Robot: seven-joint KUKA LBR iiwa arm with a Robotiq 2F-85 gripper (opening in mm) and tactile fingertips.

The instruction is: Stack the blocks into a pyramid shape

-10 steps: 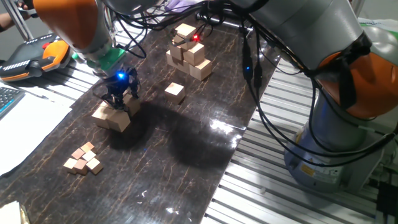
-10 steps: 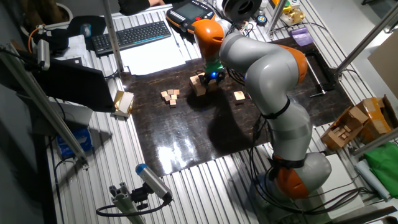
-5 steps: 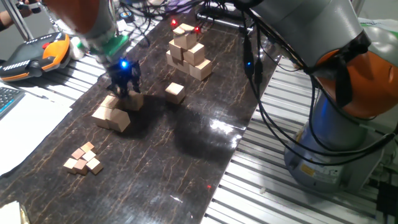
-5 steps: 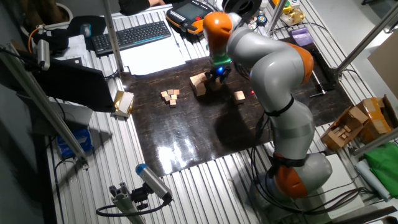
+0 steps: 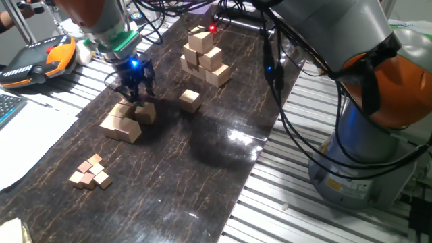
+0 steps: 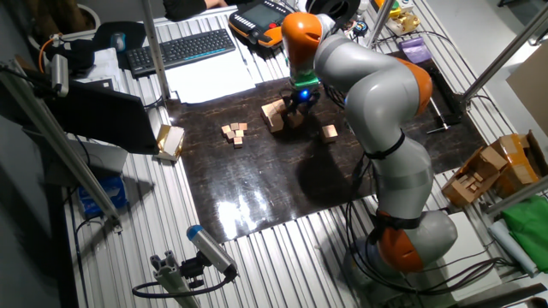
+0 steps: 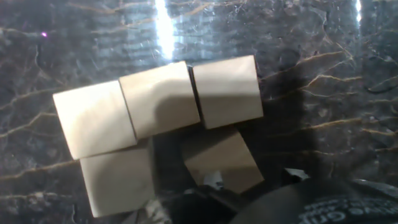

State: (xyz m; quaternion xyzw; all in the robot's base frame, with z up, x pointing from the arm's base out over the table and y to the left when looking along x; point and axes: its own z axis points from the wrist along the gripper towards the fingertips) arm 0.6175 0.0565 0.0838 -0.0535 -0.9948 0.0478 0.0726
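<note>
Several tan blocks (image 5: 123, 123) lie bunched on the dark mat. From the hand view they form a row of three (image 7: 158, 99), with one block under the left end (image 7: 118, 180) and a tilted one (image 7: 219, 158) slightly apart. One more block (image 5: 190, 100) lies alone to the right. My gripper (image 5: 133, 93) hovers just above the bunch's right side, open, nothing between its fingers. In the hand view only the fingertips show at the bottom edge. The other fixed view shows the gripper (image 6: 296, 104) over the same blocks (image 6: 275, 115). No pyramid shape stands in the bunch.
A taller stack of bigger cubes (image 5: 204, 55) rises at the back of the mat. Tiny pinkish cubes (image 5: 91, 172) lie near the front left. A teach pendant (image 5: 37, 59) and paper sit off the mat's left edge; the arm's base (image 5: 378, 135) stands to the right.
My gripper rose off the bunch and shifted slightly back and right. One block now lies tilted beside the others.
</note>
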